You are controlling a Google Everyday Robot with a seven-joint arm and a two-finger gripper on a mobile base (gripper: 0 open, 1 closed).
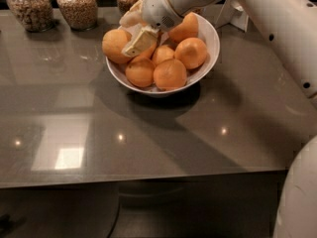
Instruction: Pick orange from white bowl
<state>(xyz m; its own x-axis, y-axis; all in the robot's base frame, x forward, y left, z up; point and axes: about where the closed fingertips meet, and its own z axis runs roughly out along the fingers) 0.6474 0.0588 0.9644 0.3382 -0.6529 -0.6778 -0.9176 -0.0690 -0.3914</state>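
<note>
The white bowl [210,38] stands at the back middle of the dark table and holds several oranges. My gripper [125,37] reaches down from the upper right over the bowl's left side. It is open. One cream finger [141,41] lies across the top right of the leftmost orange [114,46], and the other finger [130,19] is just above and behind that orange. The gripper holds nothing that I can see. More oranges [170,74] lie at the bowl's front and right, and the wrist hides those at the back.
Three glass jars of grain [77,6] stand along the back left edge. A white object [237,14] sits behind the bowl at the right. My white arm [277,19] crosses the upper right. The glossy table [148,143] ends at its front edge.
</note>
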